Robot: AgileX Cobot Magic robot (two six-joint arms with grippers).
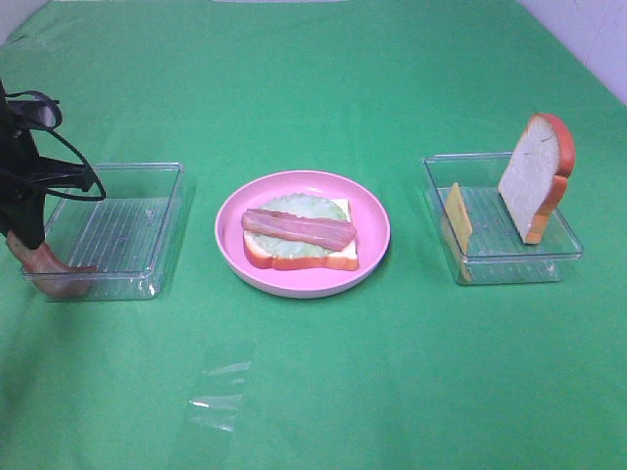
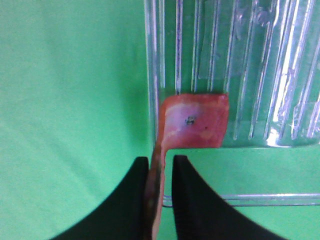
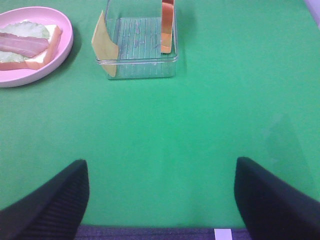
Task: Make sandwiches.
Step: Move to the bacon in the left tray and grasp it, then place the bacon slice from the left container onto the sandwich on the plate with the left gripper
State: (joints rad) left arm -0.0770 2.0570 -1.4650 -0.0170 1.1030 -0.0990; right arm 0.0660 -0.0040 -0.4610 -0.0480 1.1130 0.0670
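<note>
Left claw point(image 2: 160, 163): clenched on the held bacon strip point(image 2: 197, 120), with both black fingers pressed against its sides.
Held bacon strip: pinched edge-on between the fingers. Just beyond the tips it folds flat, and its free end lies over the ribbed floor at the near-left corner of the left tray point(image 1: 137, 168).
Strip relative to claw: one end sits inside the grip and the rest juts out just past the fingertips into the tray.
Right claw point(image 3: 161, 165): released, with the fingers standing wide apart and only green cloth point(image 1: 313, 392) between them, well apart from everything else.
Pink plate point(image 1: 372, 220): in the middle, between the two trays.
Sandwich so far: the bottom bread slice point(image 1: 338, 257) lies flat on the plate, a lettuce leaf point(image 1: 294, 208) on it and the plated bacon strip point(image 1: 299, 228) across the leaf.
Right tray point(image 1: 509, 266): a cheese slice point(image 1: 458, 217) leans at the wall nearest the plate. An upright bread slice point(image 1: 534, 176) stands tilted at the far side.
</note>
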